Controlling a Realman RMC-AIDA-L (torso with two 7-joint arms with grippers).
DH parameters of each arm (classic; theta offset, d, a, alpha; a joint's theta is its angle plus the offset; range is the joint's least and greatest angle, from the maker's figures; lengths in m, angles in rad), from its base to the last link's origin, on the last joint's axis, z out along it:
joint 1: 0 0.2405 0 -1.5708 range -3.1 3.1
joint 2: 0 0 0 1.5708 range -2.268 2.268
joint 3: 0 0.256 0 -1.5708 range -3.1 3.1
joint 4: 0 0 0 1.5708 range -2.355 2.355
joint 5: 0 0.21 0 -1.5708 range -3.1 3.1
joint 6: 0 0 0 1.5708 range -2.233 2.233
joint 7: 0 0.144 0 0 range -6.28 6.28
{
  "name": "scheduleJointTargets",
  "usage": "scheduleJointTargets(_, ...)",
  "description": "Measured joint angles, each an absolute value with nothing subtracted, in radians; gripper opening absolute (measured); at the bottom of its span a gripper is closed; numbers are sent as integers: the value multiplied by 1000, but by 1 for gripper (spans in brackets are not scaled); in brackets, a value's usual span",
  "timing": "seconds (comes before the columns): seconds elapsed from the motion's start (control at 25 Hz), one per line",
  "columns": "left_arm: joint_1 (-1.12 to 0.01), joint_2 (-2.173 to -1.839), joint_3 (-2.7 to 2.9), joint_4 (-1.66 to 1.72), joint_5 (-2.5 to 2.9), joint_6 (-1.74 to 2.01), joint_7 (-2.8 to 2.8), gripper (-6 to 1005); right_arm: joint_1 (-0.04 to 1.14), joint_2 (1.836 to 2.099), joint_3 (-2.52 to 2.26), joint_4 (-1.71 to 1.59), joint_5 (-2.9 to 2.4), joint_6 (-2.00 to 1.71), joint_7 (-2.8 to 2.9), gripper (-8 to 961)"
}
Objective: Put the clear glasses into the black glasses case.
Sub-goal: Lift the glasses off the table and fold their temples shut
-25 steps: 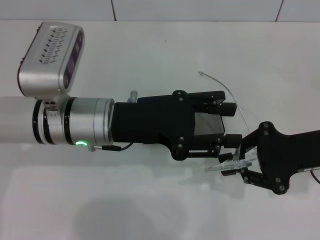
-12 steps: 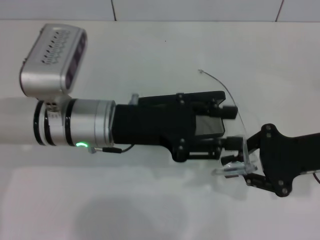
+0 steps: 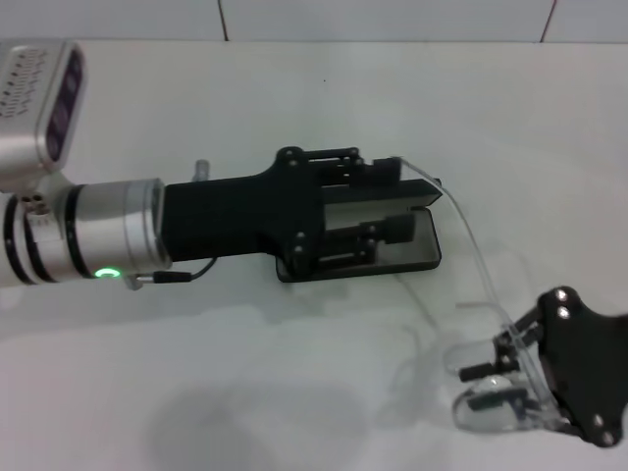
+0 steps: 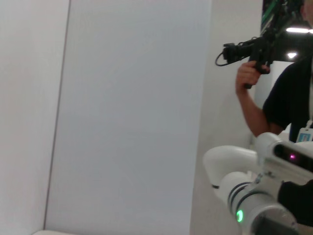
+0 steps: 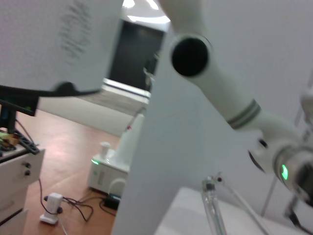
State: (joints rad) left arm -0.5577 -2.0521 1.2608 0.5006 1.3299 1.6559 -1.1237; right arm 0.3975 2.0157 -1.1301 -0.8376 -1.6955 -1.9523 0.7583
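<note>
While the left gripper reaches across the middle of the white table in the head view, its fingers hover well above the black glasses case, which lies open with its grey lining showing. Near the table's front right corner, the right gripper is clenched on the lens end of the clear glasses, held apart from the case, with one clear arm arching back over the case's far edge.

From the left wrist view, only a pale wall, a person and the other arm's white links show.

From the right wrist view, a clear arm of the glasses rises before the white left arm.
</note>
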Motion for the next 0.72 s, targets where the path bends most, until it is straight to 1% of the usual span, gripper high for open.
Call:
scheduleJointTargets(0.12, -549, -2044, 1260, 497, 1330, 1654, -1124, 585, 385, 2017, -1130, -842, -1662, -1980, 712, 117)
scheduleJointTargets(0.4, -539, -2044, 1258, 499, 1345, 1651, -1120, 585, 379, 2022, -1138, -828, -1591, -1993, 662, 117)
scheduleJointTargets(0.56, -539, -2059, 1258, 500, 1351, 1622, -1099, 585, 398, 2024, -1210, -804, -1569, -2008, 639, 117)
scheduleJointTargets(0.72, -547, -2079, 1258, 501, 1352, 1591, -1074, 584, 450, 2025, -1326, -731, -1497, -2010, 628, 117)
